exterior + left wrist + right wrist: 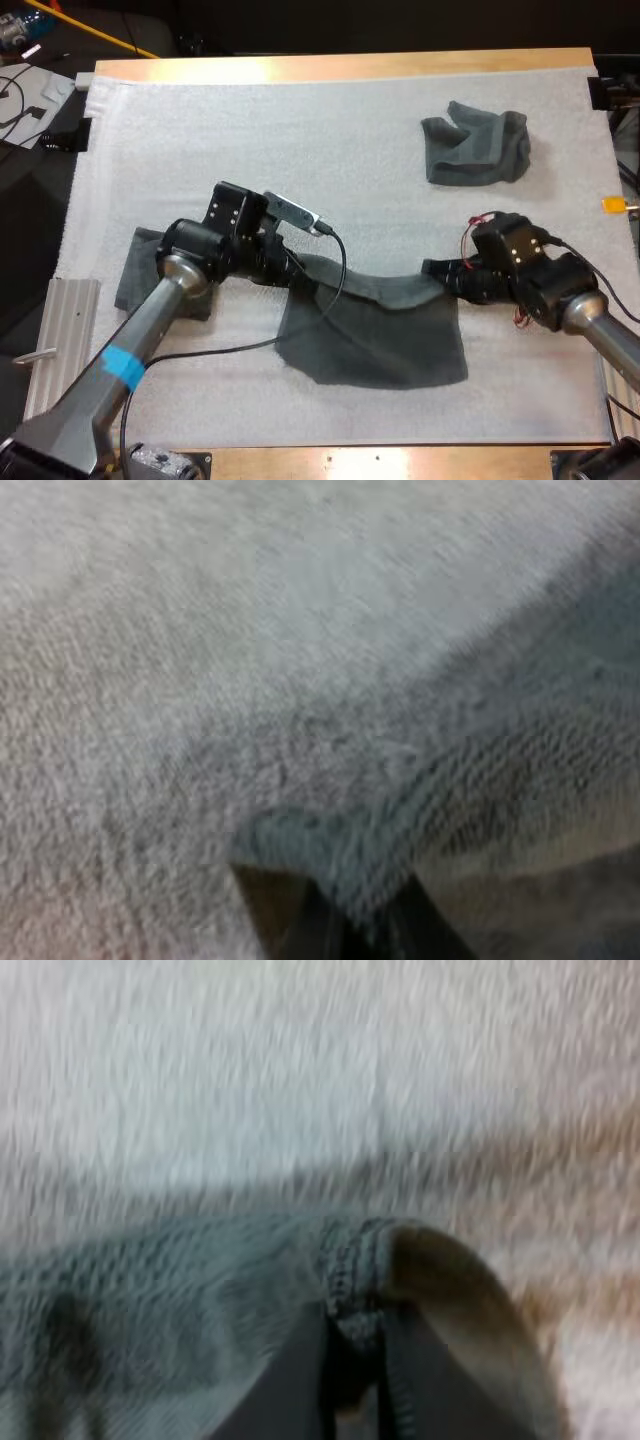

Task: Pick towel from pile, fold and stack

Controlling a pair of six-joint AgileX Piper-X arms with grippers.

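White looped matting [300,120] covers nearly all of the wooden tabletop [350,65], which shows as pale strips along the far and near sides. On the mat's near middle the stretched towel [375,335], dark grey-green, hangs by its two upper corners. Its top edge sags between them and its lower part lies flat on the mat. The left hand [296,270] pinches the towel's left corner. In the left wrist view its black fingers [290,910] press on a fold of the cloth from both sides, just above the mat. The right hand [437,270] pinches the opposite corner. In the right wrist view its fingers [285,1385] are pressed onto the hemmed edge, with the mat close behind. Left of the stretched towel, partly under the left arm, a folded towel [135,275] lies flat near the mat's left edge. Well apart from both, toward the far right of the mat, a crumpled towel [478,148] sits in a loose heap. Off the mat's near left edge stands a ribbed metal block [62,335]. Beyond the far left corner, dark clutter with cables [20,95] and a yellow rod [90,30] lies off the tabletop.
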